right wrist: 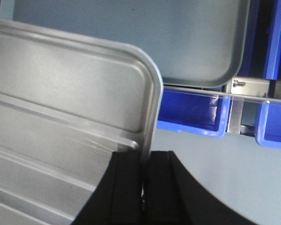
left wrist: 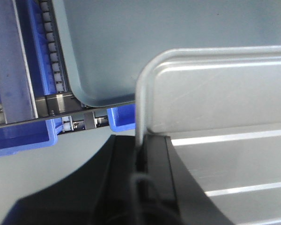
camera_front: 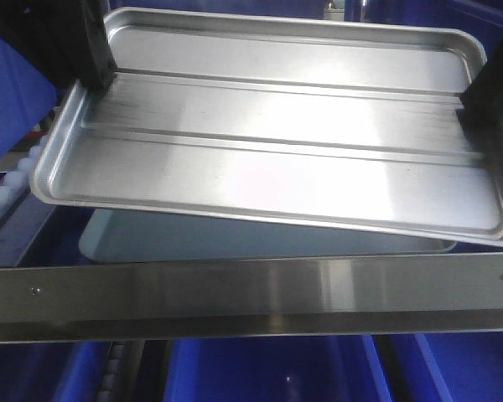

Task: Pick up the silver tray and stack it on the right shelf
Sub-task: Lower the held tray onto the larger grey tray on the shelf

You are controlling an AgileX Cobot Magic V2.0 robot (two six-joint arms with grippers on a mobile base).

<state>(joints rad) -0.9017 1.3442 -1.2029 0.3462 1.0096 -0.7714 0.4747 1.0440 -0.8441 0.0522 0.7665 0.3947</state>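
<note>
The silver tray (camera_front: 277,142), shiny with two long ridges across its floor, hangs slightly tilted above the right shelf, whose brushed-steel front bar (camera_front: 251,297) crosses the front view below it. My left gripper (camera_front: 96,79) is shut on the tray's left rim, and the rim (left wrist: 141,108) runs down between its black fingers (left wrist: 157,154). My right gripper (camera_front: 478,96) is shut on the tray's right rim (right wrist: 150,117), pinched between its black fingers (right wrist: 126,168). The silver tray (right wrist: 61,103) fills the left of the right wrist view.
A larger dull grey tray (camera_front: 235,239) lies on the shelf under the held tray, also seen as the grey tray (left wrist: 131,42) and the grey tray (right wrist: 140,37). White rollers (camera_front: 8,180) line the left side. Blue bins (camera_front: 260,368) sit below the bar.
</note>
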